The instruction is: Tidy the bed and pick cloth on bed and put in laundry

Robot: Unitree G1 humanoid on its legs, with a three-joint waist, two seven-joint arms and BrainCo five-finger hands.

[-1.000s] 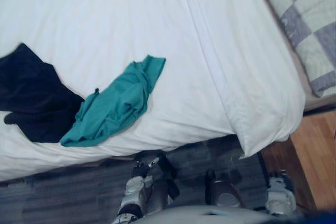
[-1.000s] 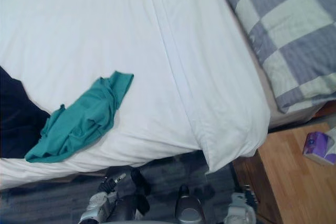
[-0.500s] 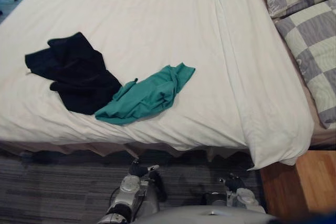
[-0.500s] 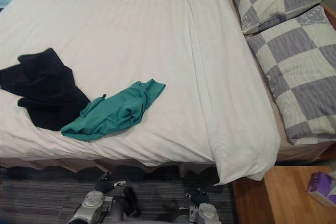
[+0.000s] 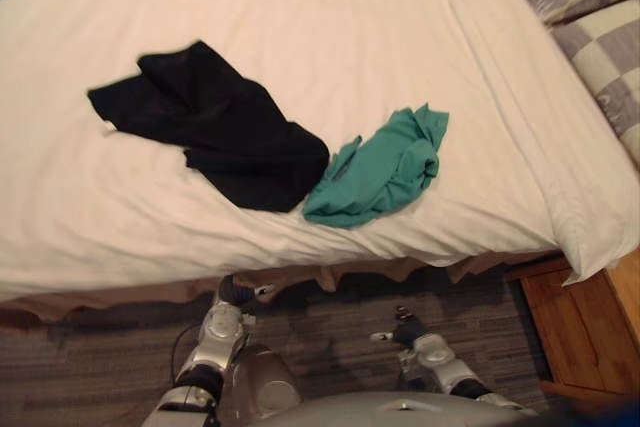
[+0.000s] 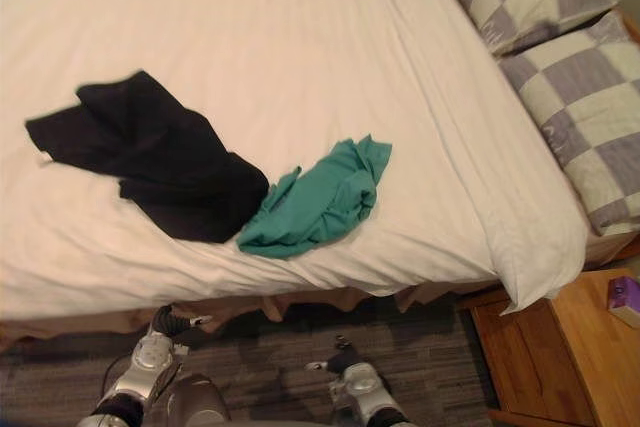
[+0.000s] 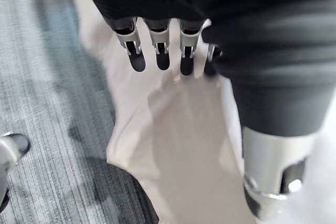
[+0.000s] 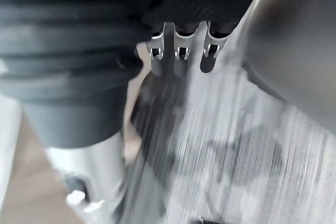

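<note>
A black cloth [image 5: 215, 127] lies crumpled on the white bed [image 5: 330, 27], near its front edge. A teal cloth [image 5: 380, 167] lies bunched right beside it, touching its right end. My left hand [image 5: 232, 292] hangs low in front of the bed's edge, below the black cloth, apart from both cloths. In its wrist view its fingers [image 7: 157, 51] are straight and hold nothing, with the bed's hanging sheet [image 7: 173, 145] just past them. My right hand [image 5: 405, 330] hangs below the teal cloth over the carpet, its fingers [image 8: 178, 56] straight and empty.
Checked grey and white pillows [image 6: 560, 57] lie at the bed's right end. A wooden bedside table [image 6: 560, 347] stands at the lower right with a purple packet [image 6: 625, 299] on it. Grey carpet [image 5: 90, 377] runs along the bed's front.
The whole picture has shifted as the camera moved, so both cloths now sit further right. The cloths themselves lie as before. Both hands stay low by the bed's edge.
</note>
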